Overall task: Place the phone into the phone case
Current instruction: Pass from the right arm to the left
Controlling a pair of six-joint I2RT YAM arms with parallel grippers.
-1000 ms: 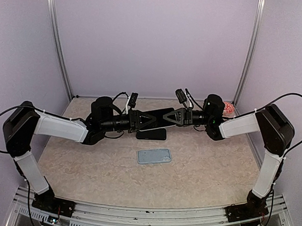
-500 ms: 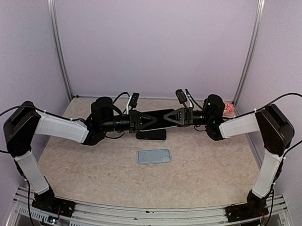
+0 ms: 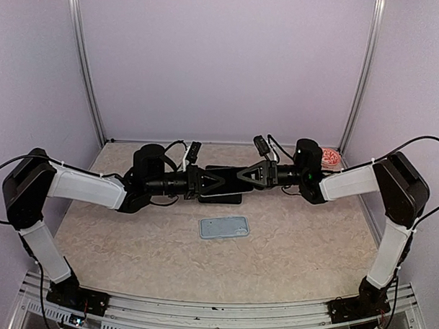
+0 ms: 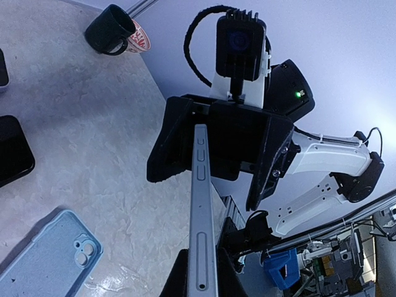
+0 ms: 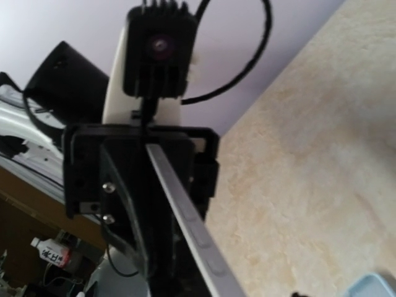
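- The phone (image 4: 202,204) is held in the air above the far middle of the table (image 3: 310,240), between the two grippers and well apart from the phone case (image 3: 224,227), which lies flat nearer the bases.
- Its long axis runs roughly left to right, from one gripper to the other. A thin side edge with buttons is turned toward the left wrist camera. Which end is the top cannot be told.
- The near end is clamped firmly across its broad faces by the left gripper (image 3: 217,183).
- The far end sits inside the right gripper (image 3: 249,173), whose jaws are seen spread, clear of both faces, so nothing is gripped there.
- The step is judged to be a handover to the left arm. It would be done well if the left clamp were kept tight and the right gripper were drawn back along the phone's length, so that neither face is brushed.
- The case's long axis is likewise roughly left to right, so little turning should be needed, only laying the phone flat.
- A dark flat object (image 3: 220,196) lies under the grippers and should be avoided.
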